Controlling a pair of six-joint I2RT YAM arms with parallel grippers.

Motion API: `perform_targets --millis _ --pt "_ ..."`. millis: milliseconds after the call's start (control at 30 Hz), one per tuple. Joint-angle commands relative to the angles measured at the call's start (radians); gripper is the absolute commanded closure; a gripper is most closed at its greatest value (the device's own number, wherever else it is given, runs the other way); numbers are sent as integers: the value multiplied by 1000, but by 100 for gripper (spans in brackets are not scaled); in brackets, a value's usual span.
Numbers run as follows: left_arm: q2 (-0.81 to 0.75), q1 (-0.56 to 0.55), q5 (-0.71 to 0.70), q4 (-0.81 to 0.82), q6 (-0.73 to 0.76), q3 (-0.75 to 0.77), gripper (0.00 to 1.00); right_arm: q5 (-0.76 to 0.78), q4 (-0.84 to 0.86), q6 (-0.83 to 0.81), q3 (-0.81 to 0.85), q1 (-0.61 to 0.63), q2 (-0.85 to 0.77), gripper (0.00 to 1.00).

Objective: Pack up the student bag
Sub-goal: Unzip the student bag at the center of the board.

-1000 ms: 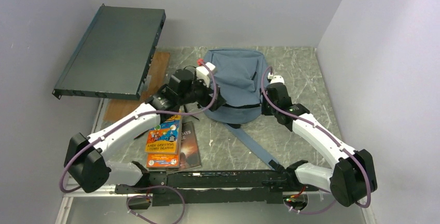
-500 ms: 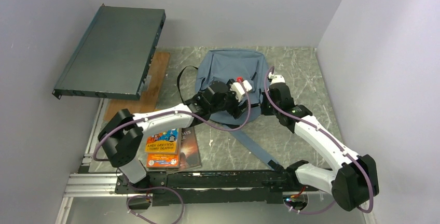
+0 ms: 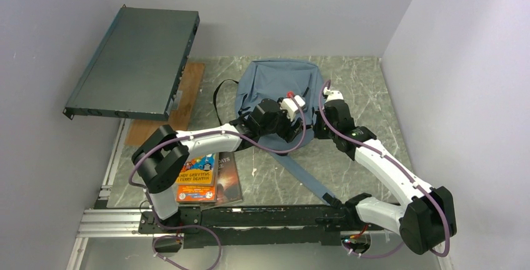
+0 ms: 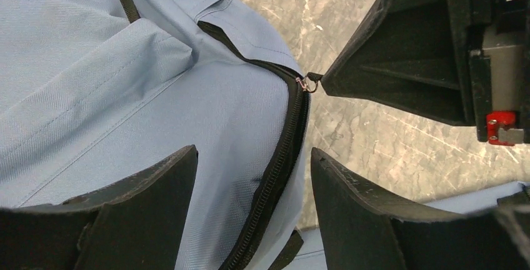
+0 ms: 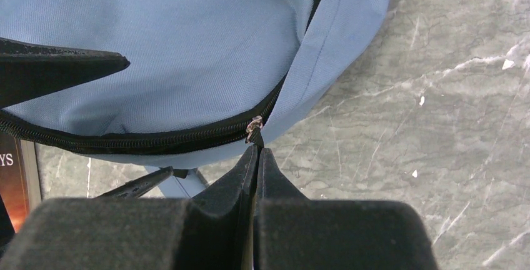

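Opening the zip (image 5: 156,137) | bag (image 3: 275,79) lies flat at the back of the counter (image 3: 369,89) | right hand (image 5: 256,152) clenched on the zip tab (image 5: 254,125) | left hand (image 4: 253,157) spread wide over the zip, holding nothing | we should pin the cloth down, then pull along the zip slowly

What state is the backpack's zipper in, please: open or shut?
Shut: the zipper teeth are meshed up to the pull, pinched by the right gripper.
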Motion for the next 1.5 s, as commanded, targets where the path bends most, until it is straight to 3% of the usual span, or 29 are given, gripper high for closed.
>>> perform_targets --millis 0,33,200,300,533,733,933,1100,1267,1400,1467 --pt "6 0 12 37 -28 20 30 -23 44 8 12 -4 -20 100" --pt "15 0 -7 21 -28 32 35 -25 44 8 13 -4 -20 100" --pt "47 8 -125 -94 -26 110 79 4 41 12 9 -4 -11 100" --pt "4 11 -141 -84 -8 84 99 42 29 30 10 -8 4 100" --pt "-183 10 -143 -50 64 -23 100 124 -6 76 29 -131 110 100" --pt "-224 11 -89 -81 26 -30 100 127 58 34 101 -207 250 100" --pt "-187 23 -27 -123 -13 59 100 213 41 -2 235 -236 385 100" --pt "-125 76 74 -219 -48 215 100 92 -18 -32 263 -244 377 100" --pt "-31 117 226 -397 -51 427 100 -202 33 -66 136 -241 122 56" --pt "29 157 309 -510 -106 550 100 -419 264 -97 -89 -199 -87 50" --pt "52 181 336 -537 -158 593 100 -440 356 -72 -162 -123 -147 47"
